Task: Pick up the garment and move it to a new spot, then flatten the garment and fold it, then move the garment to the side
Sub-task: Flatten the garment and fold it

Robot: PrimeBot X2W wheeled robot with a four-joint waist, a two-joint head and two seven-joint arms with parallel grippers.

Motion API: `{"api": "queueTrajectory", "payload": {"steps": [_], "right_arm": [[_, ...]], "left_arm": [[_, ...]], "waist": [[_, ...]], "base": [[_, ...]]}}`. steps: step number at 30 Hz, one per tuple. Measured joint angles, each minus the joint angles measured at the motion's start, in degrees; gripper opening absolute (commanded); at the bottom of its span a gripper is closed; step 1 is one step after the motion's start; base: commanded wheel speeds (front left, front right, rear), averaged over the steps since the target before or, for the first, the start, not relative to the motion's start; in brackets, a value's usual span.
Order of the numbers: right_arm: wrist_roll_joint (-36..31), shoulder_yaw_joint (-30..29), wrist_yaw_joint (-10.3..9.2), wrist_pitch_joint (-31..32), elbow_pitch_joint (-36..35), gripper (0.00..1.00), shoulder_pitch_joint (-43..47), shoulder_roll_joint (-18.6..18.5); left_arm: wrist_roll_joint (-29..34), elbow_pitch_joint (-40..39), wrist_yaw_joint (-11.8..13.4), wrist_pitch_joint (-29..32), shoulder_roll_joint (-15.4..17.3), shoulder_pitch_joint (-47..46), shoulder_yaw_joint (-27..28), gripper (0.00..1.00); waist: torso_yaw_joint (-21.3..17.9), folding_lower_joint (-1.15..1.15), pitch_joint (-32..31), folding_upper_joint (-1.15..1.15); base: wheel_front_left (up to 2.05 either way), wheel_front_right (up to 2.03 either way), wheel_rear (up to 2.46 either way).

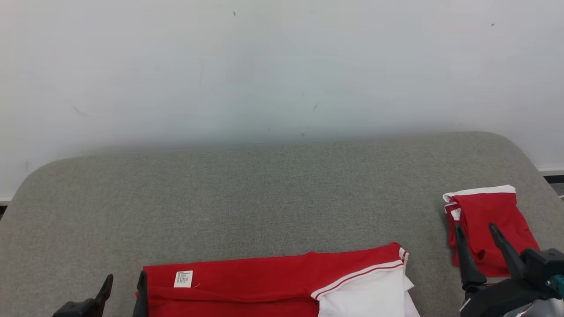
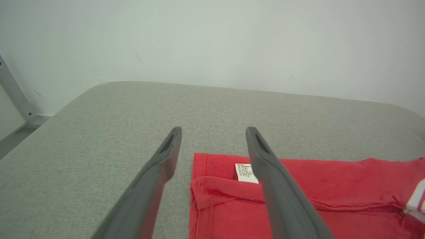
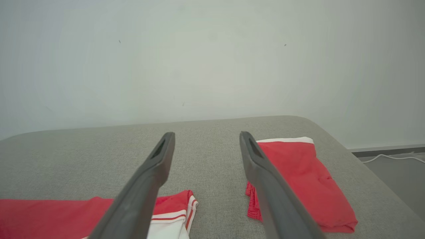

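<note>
A red garment (image 1: 264,281) with a white panel (image 1: 370,299), striped trim and a small white label (image 1: 183,279) lies flat at the near edge of the grey padded table (image 1: 282,198). My left gripper (image 1: 124,288) stands open at the garment's left end, one finger over the bare table and one over the cloth. In the left wrist view the left gripper (image 2: 214,131) straddles the garment (image 2: 332,189) corner with the label (image 2: 246,173), nothing between its fingers. My right gripper (image 1: 476,229) is open and empty. In the right wrist view the right gripper (image 3: 206,135) hovers over the table beyond the garment's (image 3: 49,215) striped end.
A second red piece with a white band (image 1: 489,220) lies folded at the table's right side, partly behind my right fingers, also in the right wrist view (image 3: 298,176). A white wall (image 1: 282,66) stands behind the table. A cable (image 3: 391,157) lies on the floor to the right.
</note>
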Motion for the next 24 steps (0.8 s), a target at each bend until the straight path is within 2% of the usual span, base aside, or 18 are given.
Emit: {"api": "queueTrajectory", "payload": {"steps": [24], "right_arm": [[-0.46, 0.58, 0.20, -4.47, 3.26, 1.00, -0.09, 0.18]], "left_arm": [[0.27, -7.66, 0.51, 7.93, 1.16, 1.55, -0.53, 1.00]], "waist": [[-0.44, 0.01, 1.61, 0.01]], "base": [[0.00, 0.00, 0.00]]}}
